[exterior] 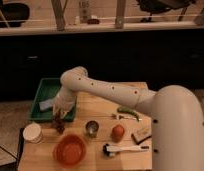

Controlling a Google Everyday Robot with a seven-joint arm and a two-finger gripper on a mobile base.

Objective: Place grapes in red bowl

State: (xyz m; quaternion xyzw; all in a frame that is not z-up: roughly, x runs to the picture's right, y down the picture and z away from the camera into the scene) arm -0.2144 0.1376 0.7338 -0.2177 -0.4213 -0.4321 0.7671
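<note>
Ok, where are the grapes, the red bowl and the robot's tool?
grapes (59, 127), camera view, middle of the dark bunch
red bowl (70, 151), camera view, its bare inside
tool (58, 119), camera view, between its fingertips, just above the grapes

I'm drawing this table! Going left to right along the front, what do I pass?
White cup, red bowl, metal cup, orange-red fruit, brown block. The gripper, shut on the grapes, is just behind the bowl's left side.
</note>
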